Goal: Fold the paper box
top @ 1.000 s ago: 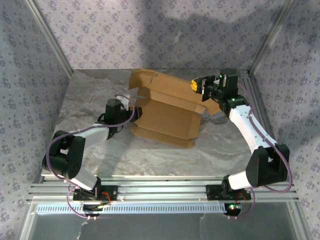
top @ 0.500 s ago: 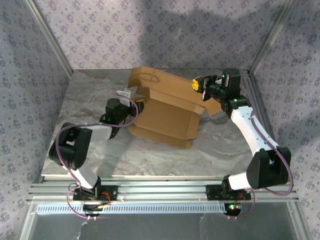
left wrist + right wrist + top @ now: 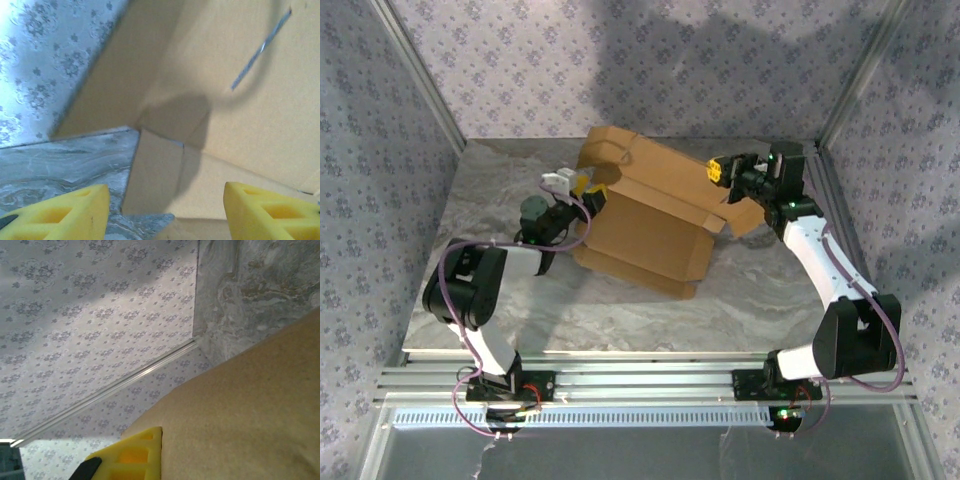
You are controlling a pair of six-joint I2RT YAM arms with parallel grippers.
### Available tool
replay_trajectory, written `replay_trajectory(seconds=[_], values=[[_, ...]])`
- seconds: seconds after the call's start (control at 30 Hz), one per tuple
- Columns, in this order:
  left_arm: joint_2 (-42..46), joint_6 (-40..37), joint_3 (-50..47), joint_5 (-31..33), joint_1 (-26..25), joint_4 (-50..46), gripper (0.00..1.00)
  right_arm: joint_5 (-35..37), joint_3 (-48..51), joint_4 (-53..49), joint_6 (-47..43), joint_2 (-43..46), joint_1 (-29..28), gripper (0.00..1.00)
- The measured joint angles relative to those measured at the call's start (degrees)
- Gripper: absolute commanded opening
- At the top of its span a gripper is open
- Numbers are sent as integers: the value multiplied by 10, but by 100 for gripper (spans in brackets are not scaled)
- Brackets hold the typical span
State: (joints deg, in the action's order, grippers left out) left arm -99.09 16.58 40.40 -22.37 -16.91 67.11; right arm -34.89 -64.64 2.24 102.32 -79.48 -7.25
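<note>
The paper box (image 3: 655, 225) is brown cardboard, partly folded, with raised flaps, lying mid-table. My left gripper (image 3: 575, 183) is at the box's back-left corner, open. In the left wrist view its yellow fingertips (image 3: 62, 212) stand wide apart, with a small side flap (image 3: 157, 172) and the box's inner panels (image 3: 250, 100) ahead of my left gripper (image 3: 165, 215). My right gripper (image 3: 723, 172) is at the box's right end. In the right wrist view one yellow finger (image 3: 131, 455) presses flat against a cardboard panel (image 3: 250, 410), which hides the other finger of my right gripper (image 3: 162, 440).
The marbled table (image 3: 490, 220) is walled by patterned panels (image 3: 570, 60) on three sides, with aluminium posts (image 3: 415, 70) at the back corners. A metal rail (image 3: 640, 380) runs along the near edge, where both arm bases are bolted.
My left gripper swung from the box's left side toward the back-left corner and lifted. The box shifted slightly and its back flap rose. The right gripper stayed almost still.
</note>
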Motion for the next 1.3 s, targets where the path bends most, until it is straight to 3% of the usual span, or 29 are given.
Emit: replay_trajectory(seconds=[0.33, 0.73, 1.03, 1.13, 1.3], values=[[-28, 18, 12, -25, 7, 41, 62, -17, 32, 12, 34, 62, 17, 0], [4, 5, 51, -61, -4, 35, 60, -35, 47, 10, 53, 130, 47, 0], [91, -56, 43, -22, -5, -12, 72, -52, 50, 7, 68, 159, 67, 0], [116, -67, 43, -25, -3, -24, 77, -68, 50, 5, 68, 175, 75, 0], [143, -91, 55, -58, -9, -78, 75, -104, 43, -5, 65, 181, 93, 0]])
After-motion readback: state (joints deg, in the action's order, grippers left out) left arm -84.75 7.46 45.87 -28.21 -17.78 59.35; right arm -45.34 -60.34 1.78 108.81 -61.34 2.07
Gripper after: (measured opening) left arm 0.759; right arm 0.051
